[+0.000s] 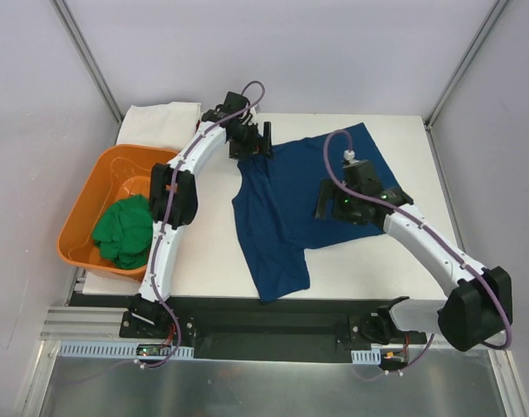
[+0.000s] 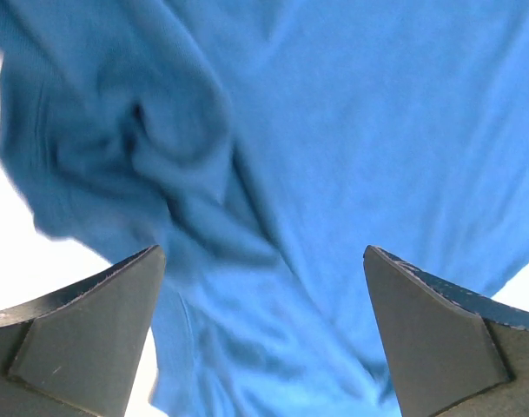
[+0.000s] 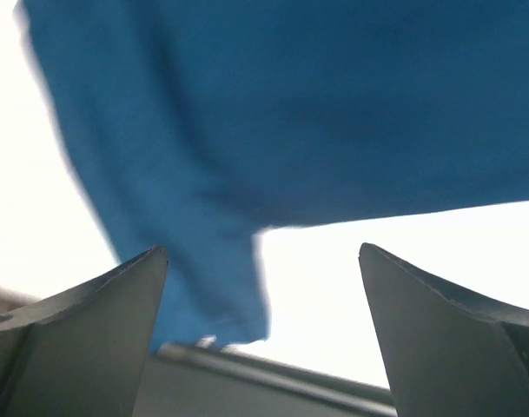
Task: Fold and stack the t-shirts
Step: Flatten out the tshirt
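**Navy, green, orange and white**

The short-sleeved cloth t-shirt (image 1: 277,217) is solid navy blue across its visible face. The crumpled cloth t-shirt (image 1: 125,230) is green and lies in a bright orange plastic tub (image 1: 108,174). The folded cloth (image 1: 160,115) is white, like the flat tabletop (image 1: 212,252).

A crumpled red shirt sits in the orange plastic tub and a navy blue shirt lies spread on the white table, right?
No: the crumpled shirt in the orange plastic tub is green, not red; the top view shows it. The rest is right.
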Tool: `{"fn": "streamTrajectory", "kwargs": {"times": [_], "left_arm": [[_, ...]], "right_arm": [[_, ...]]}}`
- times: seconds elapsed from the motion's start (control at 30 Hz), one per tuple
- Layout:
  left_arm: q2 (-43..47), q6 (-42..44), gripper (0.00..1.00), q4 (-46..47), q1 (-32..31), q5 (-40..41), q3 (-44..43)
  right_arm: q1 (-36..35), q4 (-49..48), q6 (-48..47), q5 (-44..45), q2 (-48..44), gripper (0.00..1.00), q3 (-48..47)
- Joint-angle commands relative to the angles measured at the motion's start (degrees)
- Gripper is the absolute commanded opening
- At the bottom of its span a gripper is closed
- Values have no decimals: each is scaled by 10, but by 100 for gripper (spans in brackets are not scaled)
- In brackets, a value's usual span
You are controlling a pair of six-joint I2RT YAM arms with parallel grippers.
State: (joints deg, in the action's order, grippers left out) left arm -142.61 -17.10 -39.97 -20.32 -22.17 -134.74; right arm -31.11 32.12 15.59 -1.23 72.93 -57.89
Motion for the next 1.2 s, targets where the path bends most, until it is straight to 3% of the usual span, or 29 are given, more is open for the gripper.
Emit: {"fn": "streamTrajectory", "kwargs": {"times": [0.0, 0.17, 0.27, 0.37, 0.53, 0.67, 0.9, 1.07, 1.17], "left_arm": [[173, -3, 99, -8, -17, 4, 107], [314, -44, 99, 20, -100, 67, 312], [379, -93, 99, 95, -148, 65, 434], [403, -142, 99, 146, -177, 49, 508], [368, -170, 99, 173, -181, 53, 541], [328, -164, 99, 172, -180, 56, 527], [260, -134, 99, 167, -124, 84, 502], [190, -114, 99, 144, -45, 58, 419], [168, -86, 99, 124, -32, 61, 351]], "right_arm": [[115, 42, -55, 61, 10, 97, -21], [249, 22, -90, 25, 163, 97, -124], [298, 22, -80, -31, 271, 97, -210], [322, 26, -78, -58, 347, 97, -265], [333, 18, -77, -70, 393, 97, -255], [333, -11, -66, -90, 372, 97, -162], [326, -72, -29, -149, 237, 97, 38], [266, -60, 15, -133, 138, 97, 150], [212, -59, 49, -116, 59, 97, 189]]}}
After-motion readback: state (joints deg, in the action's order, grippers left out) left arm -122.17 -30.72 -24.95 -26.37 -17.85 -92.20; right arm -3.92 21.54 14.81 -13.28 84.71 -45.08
